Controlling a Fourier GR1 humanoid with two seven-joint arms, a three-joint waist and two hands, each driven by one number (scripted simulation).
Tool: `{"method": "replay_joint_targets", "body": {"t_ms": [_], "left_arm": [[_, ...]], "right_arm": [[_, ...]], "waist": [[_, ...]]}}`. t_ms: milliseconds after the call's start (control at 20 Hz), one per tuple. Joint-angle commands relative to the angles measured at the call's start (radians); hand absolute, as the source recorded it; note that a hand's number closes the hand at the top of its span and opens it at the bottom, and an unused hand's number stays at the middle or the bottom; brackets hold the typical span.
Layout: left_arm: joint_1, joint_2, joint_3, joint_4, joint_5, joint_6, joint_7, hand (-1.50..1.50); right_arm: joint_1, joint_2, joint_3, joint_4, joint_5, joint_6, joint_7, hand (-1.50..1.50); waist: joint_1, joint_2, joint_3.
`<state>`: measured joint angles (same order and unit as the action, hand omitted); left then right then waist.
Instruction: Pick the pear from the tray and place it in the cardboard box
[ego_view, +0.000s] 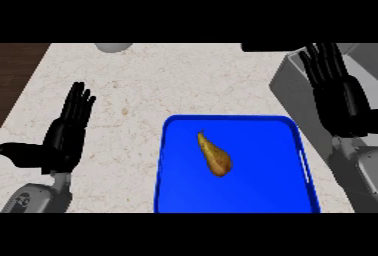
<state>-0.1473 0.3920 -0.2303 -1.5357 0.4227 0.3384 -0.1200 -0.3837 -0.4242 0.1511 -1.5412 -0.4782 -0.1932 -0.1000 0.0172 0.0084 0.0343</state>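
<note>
here, in the head view, the pear (214, 156) lies on the blue tray (258, 192) at the near middle of the counter (184, 80), stem pointing far. the left hand (65, 137) rests at the left, fingers straight and spread. the right hand (336, 90) is flat and straight-fingered over the grey box (291, 85) at the far right, well apart from the pear.

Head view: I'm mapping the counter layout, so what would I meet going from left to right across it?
Black left hand, open with fingers up → yellow-brown pear lying on the bright blue rectangular tray → black right hand, open, over the grey box at the right edge.
</note>
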Motion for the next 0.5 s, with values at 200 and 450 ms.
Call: {"method": "replay_joint_targets", "body": {"t_ms": [200, 450], "left_arm": [[-0.083, 0.187, -0.079, 0.004, -0.169, -0.133, -0.02, 0.0], [-0.144, 0.211, -0.116, -0.001, -0.182, -0.209, 0.029, 0.0]], "right_arm": [[-0.202, -0.135, 0.099, -0.156, 0.093, 0.21, -0.01, -1.5], [-0.212, -0.269, 0.205, -0.053, 0.367, 0.3, -0.138, -1.5]], "waist": [[-0.014, -0.014, -0.035], [-0.007, -0.001, -0.033]]}}
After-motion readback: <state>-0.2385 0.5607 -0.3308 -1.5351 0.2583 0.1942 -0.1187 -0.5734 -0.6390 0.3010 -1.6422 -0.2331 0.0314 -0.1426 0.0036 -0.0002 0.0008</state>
